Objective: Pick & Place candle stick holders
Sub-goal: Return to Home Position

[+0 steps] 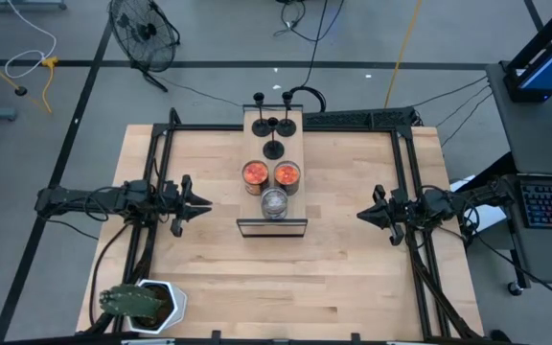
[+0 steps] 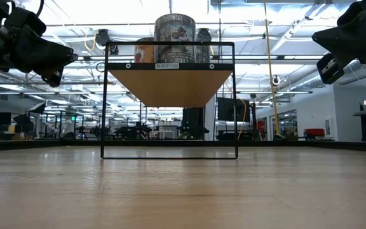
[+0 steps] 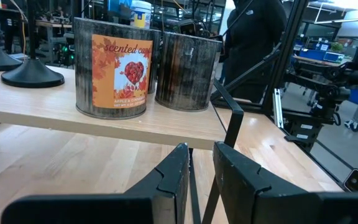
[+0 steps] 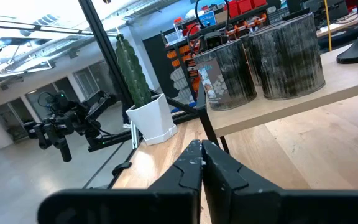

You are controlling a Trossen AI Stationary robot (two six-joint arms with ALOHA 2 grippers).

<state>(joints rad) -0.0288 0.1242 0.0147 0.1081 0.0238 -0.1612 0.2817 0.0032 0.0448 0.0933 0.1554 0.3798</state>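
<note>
One white pot point(image 1: 164, 305) on the worktop point(image 1: 353, 287), well apart from the left pincer point(image 1: 207, 203), toward the near edge and back alongside its arm. Inside it, one green cactus-like plant point(image 1: 127, 302).

Left pincer raised above the worktop, pointed right at the shelf point(image 1: 293, 149). Fingers narrowly parted, gripping nothing.

Near that pincer's tips, to their right: one small raised shelf, wooden top on a black frame, bearing six items.
- Counted three candle stick holders point(image 1: 273, 149), matte black and upright, at the shelf's far end. Two side by side, the third just nearer. All right of the left pincer, left of the right one, and farther across the worktop than either.
- Counted two tins point(image 1: 255, 173) with orange-red tops, side by side at mid-shelf. A printed label discernible beneath one of the coloured tops.
- Counted one silver-topped tin point(image 1: 274, 202) at the near end, level with the left pincer's tips and close against the pair.

Right pincer point(image 1: 360, 215) raised, pointed left at the shelf and apart from it. Fingers closed together, empty.
</note>
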